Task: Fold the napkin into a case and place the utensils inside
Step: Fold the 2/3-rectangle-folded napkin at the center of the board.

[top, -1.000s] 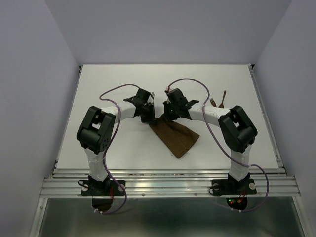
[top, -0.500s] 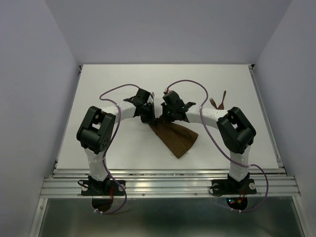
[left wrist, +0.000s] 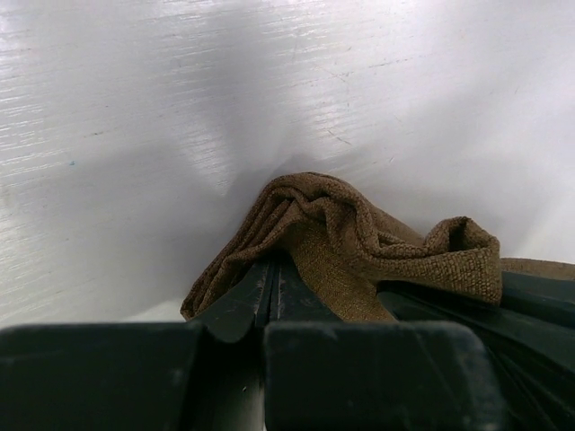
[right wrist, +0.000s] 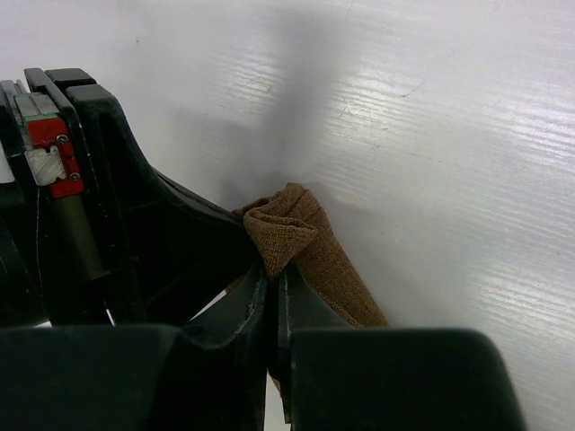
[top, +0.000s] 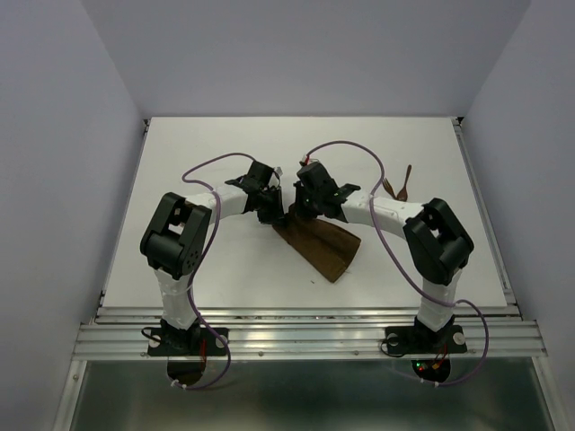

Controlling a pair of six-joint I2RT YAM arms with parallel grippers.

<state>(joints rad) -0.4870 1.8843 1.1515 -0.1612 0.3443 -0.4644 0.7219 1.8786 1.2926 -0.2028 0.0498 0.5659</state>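
The dark brown napkin (top: 322,249) lies bunched at the table's middle, its far end lifted. My left gripper (top: 272,214) is shut on a gathered edge of the napkin (left wrist: 359,238), the cloth piling over the fingertips (left wrist: 235,310). Right beside it, my right gripper (top: 296,212) is shut on a folded corner of the napkin (right wrist: 305,238), which sticks up between its closed tips. The two grippers almost touch; the left gripper's body (right wrist: 135,233) fills the left of the right wrist view. The utensils, a fork (top: 389,187) and a spoon (top: 406,176), lie on the table to the far right, apart from the cloth.
The white table (top: 207,144) is walled by grey panels on three sides. A metal rail (top: 305,334) runs along the near edge by the arm bases. Purple cables (top: 341,148) loop above both forearms.
The right gripper has risen a little, drawing the napkin's held corner with it; the cloth now looks narrower. The left arm has barely moved.
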